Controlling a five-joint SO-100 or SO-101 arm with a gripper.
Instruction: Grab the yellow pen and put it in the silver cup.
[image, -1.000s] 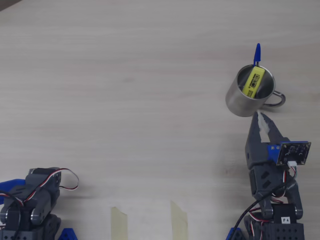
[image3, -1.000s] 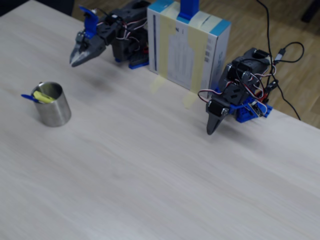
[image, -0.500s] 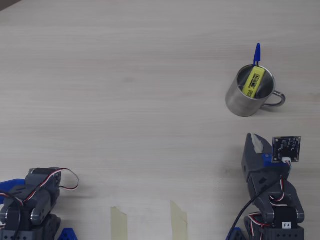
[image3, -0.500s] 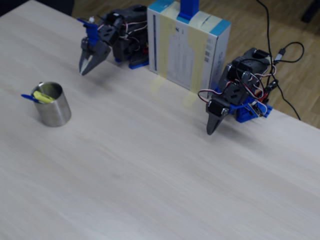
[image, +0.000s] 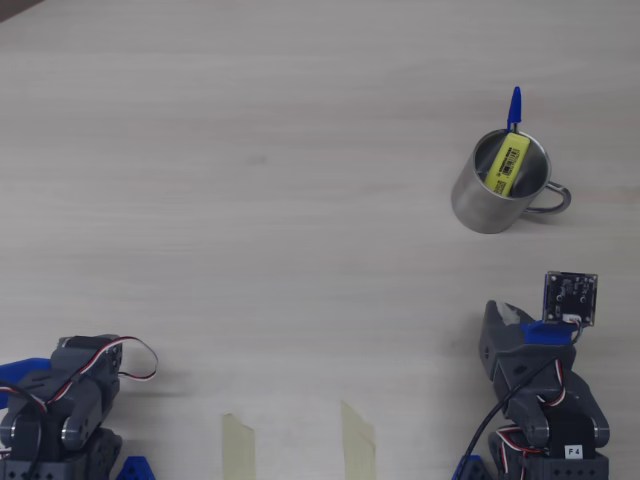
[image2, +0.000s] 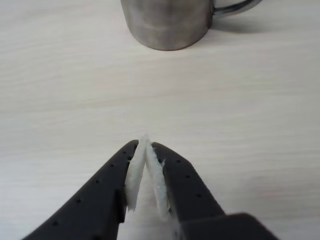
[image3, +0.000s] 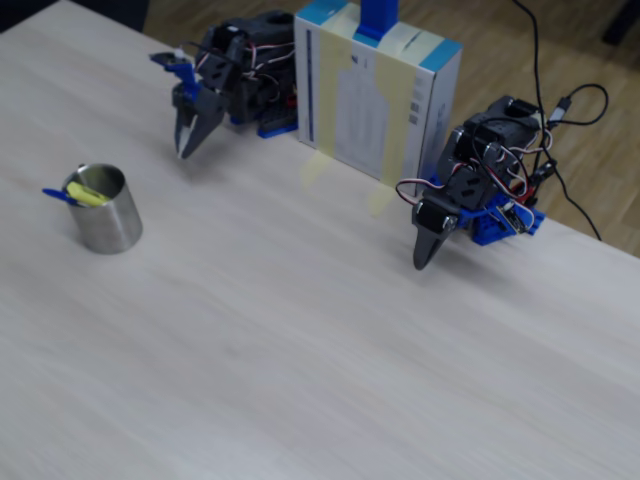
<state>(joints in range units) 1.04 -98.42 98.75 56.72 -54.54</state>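
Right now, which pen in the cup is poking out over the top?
The thin blue pen; its tip rises past the cup rim, while the yellow pen stays inside.

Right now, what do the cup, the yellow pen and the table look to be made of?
The silver cup looks like brushed steel, with a dull grey sheen. The yellow pen looks like glossy plastic carrying a printed barcode label. The table shows pale wood grain, possibly laminate.

Robotics lab: servo arms (image3: 480, 190), taped box (image3: 375, 90)

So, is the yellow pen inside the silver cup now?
Yes. The yellow pen leans inside the silver cup, beside a blue pen.
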